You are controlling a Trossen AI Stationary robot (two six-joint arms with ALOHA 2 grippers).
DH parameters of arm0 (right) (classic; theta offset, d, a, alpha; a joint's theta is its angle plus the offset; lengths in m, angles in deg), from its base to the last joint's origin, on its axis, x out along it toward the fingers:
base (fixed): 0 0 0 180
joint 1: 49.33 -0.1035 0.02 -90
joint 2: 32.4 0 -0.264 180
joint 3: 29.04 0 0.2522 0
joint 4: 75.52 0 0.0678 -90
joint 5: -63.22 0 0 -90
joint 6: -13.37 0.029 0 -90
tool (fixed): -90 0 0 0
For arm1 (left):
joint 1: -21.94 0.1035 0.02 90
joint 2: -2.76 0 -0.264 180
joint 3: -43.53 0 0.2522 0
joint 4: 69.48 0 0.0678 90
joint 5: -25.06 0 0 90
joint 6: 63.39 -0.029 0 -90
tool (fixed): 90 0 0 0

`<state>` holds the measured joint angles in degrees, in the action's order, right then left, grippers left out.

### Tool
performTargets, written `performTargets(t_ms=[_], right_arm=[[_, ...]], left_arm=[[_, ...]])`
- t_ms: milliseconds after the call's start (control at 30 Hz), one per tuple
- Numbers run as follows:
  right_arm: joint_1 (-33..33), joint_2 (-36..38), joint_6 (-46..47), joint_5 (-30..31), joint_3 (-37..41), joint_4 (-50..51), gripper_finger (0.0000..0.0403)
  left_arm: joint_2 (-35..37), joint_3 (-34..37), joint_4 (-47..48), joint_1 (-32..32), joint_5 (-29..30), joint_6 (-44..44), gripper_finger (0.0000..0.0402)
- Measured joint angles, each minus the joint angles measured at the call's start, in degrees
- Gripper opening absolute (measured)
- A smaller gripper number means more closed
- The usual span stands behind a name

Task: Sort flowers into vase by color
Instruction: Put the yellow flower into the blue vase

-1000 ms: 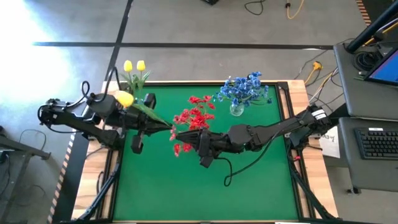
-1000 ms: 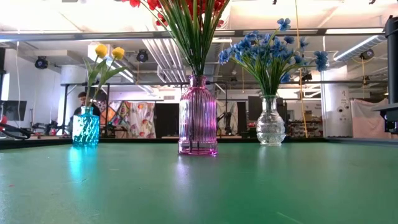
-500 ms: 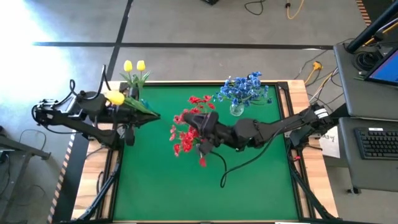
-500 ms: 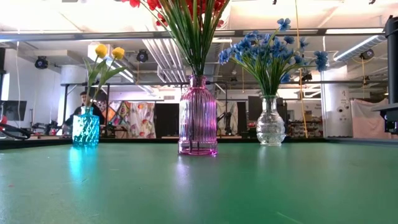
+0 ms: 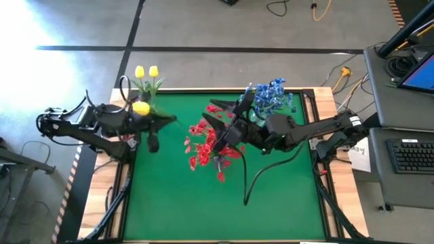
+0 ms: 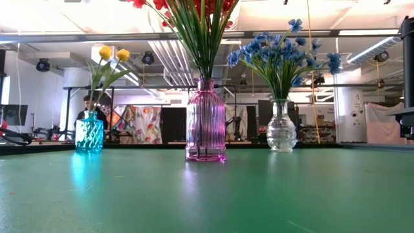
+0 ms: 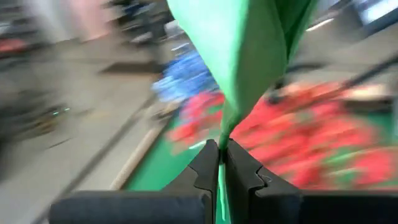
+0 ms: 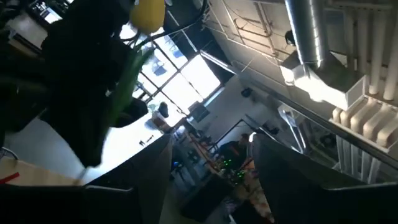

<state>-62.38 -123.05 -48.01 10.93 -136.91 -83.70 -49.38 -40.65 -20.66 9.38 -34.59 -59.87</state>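
At the frame's left, the left gripper (image 5: 165, 120) pinches a yellow tulip (image 5: 141, 108); next, the teal vase (image 6: 88, 132). The right gripper (image 5: 227, 118) gapes empty.

1. Red flowers (image 6: 194, 13): low view; the blossoms are cut off by the upper edge above the pink vase (image 6: 206, 121), so only stems and a few red heads show.
2. Pink vase, high view: hidden under the red blossoms and the right arm (image 5: 298, 132).
3. Left wrist view: red and blue masses beyond the green leaf (image 7: 249, 56) are blurred; single blossoms cannot be told.
4. Yellow bud (image 8: 148, 12): right wrist view; cut off by the upper edge, its stem lost against a dark blurred shape.
5. Person (image 6: 85, 107): low view; behind the teal vase (image 6: 89, 131), mostly hidden and too small to detail.
6. Arms: outside the low view.
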Motion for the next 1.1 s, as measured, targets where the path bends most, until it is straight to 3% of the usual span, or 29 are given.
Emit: performTargets(t_ms=[100,333,567,800,967,1100], right_arm=[[-0.03,0.45,2.78,0.01,-1.67,3.88,0.0215],[-0.03,0.7,8.97,-0.01,-5.42,13.63,0.0215],[-0.04,1.49,11.45,3.21,-5.87,15.76,0.0215],[-0.03,2.55,12.02,5.79,-5.89,15.89,0.0215],[-0.03,3.53,14.56,5.87,-5.89,17.07,0.0215],[0.08,4.4,15.96,5.79,-5.89,21.87,0.0215]], left_arm=[[0.09,-1.41,7.67,0.06,11.68,1.77,0.0],[2.68,-3.61,24.7,2.48,25.97,12.8,0.0],[9.06,3.67,27.27,6.74,25.47,21.41,0.0],[13.64,11.88,25.79,11.83,25.05,24.57,0.0],[14.29,16.17,19.49,18.73,20.82,19.91,0.0],[14.38,18.21,13.15,26.16,12.66,12.11,0.0]])
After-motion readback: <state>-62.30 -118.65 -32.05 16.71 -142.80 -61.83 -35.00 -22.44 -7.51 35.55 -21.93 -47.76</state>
